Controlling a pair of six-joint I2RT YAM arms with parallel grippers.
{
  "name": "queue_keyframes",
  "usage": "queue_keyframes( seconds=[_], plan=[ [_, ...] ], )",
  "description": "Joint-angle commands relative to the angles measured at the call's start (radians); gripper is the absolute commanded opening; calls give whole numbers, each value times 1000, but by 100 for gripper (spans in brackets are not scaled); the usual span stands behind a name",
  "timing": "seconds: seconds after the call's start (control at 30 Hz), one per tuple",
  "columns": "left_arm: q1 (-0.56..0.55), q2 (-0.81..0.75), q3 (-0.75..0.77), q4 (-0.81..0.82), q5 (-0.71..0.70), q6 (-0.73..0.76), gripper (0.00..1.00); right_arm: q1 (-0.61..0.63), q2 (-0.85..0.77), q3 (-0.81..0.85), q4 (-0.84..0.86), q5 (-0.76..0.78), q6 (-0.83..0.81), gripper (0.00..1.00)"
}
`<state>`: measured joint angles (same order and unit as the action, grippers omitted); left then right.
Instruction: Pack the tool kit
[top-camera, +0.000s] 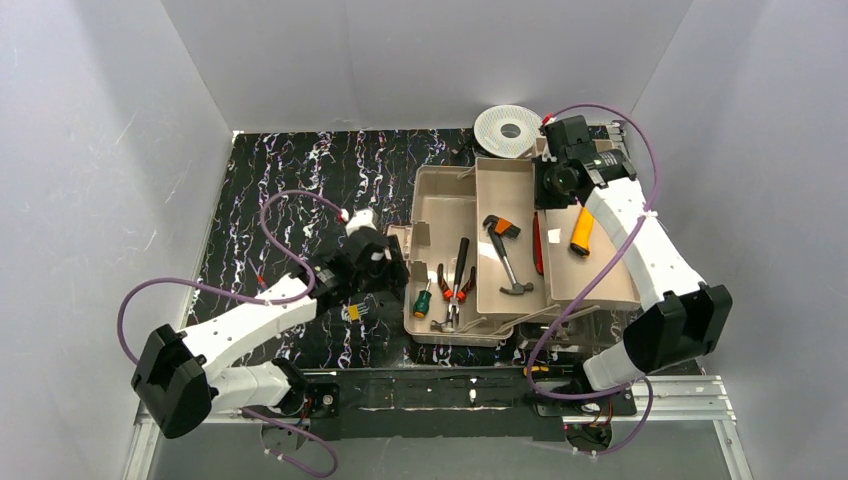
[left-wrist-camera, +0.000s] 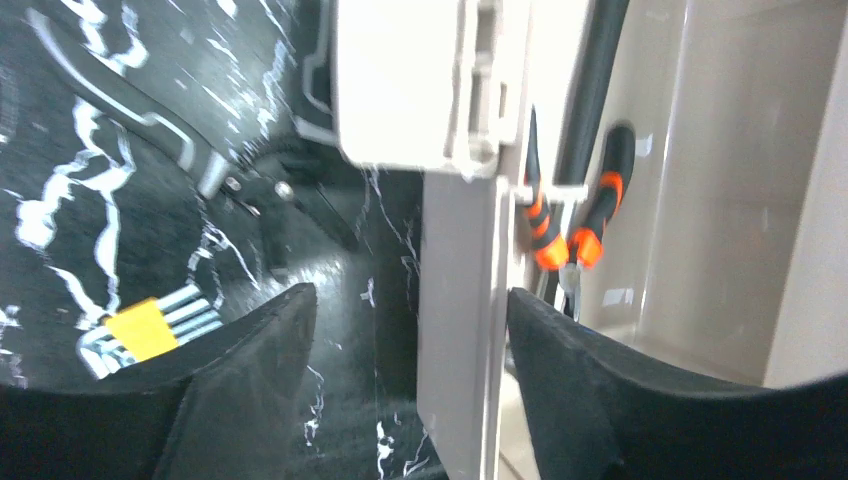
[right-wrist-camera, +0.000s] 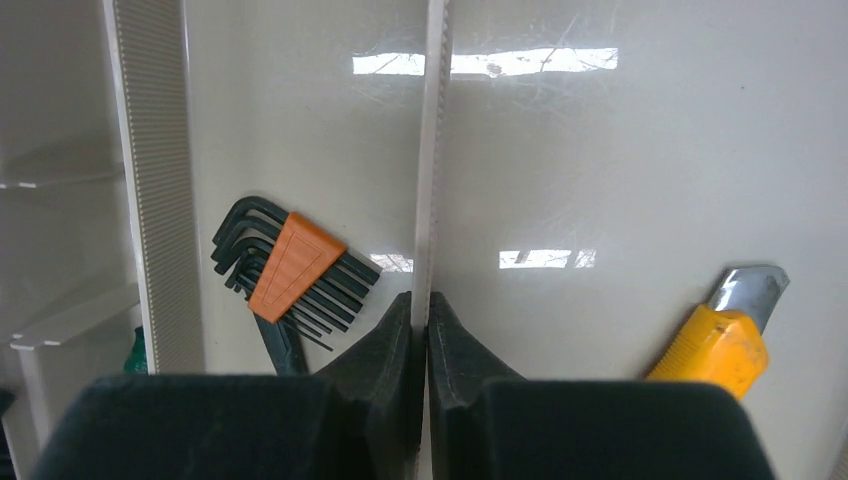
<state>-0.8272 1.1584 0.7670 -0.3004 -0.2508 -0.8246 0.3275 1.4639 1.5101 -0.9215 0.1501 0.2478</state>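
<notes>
The tool kit's toolbox lies open with its beige trays (top-camera: 432, 200) spread out. Inside lie a hammer (top-camera: 508, 262), red pliers (top-camera: 456, 290), a green screwdriver (top-camera: 423, 298) and a yellow utility knife (top-camera: 580, 235). My left gripper (top-camera: 396, 264) is open at the left tray's edge. In the left wrist view it (left-wrist-camera: 410, 298) straddles the tray's side wall (left-wrist-camera: 460, 330), with the pliers (left-wrist-camera: 565, 225) just beyond. My right gripper (top-camera: 548, 185) is at the far end of the trays. It (right-wrist-camera: 420, 310) is shut on the thin wall (right-wrist-camera: 432, 150) between two trays.
A yellow-banded hex key set (top-camera: 355, 312) lies on the black marbled table left of the toolbox. An orange-holder hex key set (right-wrist-camera: 295, 265) lies in the tray beside the gripped wall. A round white spool (top-camera: 508, 128) sits behind the toolbox. White walls enclose the table.
</notes>
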Motion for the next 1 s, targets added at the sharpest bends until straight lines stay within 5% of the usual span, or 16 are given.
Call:
queue_keyframes(
  seconds=[0.0,0.1,0.17,0.3,0.47,0.97],
  plan=[
    [132,-41,91,-206,-19,89,73,16,77,115,77,-66,-7,1],
    [213,-98,64,-250,-68,63,85,19,123,170,67,-77,-6,1],
    [256,-123,35,-269,-89,32,90,22,135,186,57,-74,-2,20],
    [312,-95,-13,-260,-95,-38,85,24,96,149,79,-69,-1,41],
    [324,77,23,-250,-103,-115,81,24,-11,99,110,-69,-12,52],
    [326,440,239,-289,-195,-160,64,24,-368,-72,175,-156,-1,56]
  ],
)
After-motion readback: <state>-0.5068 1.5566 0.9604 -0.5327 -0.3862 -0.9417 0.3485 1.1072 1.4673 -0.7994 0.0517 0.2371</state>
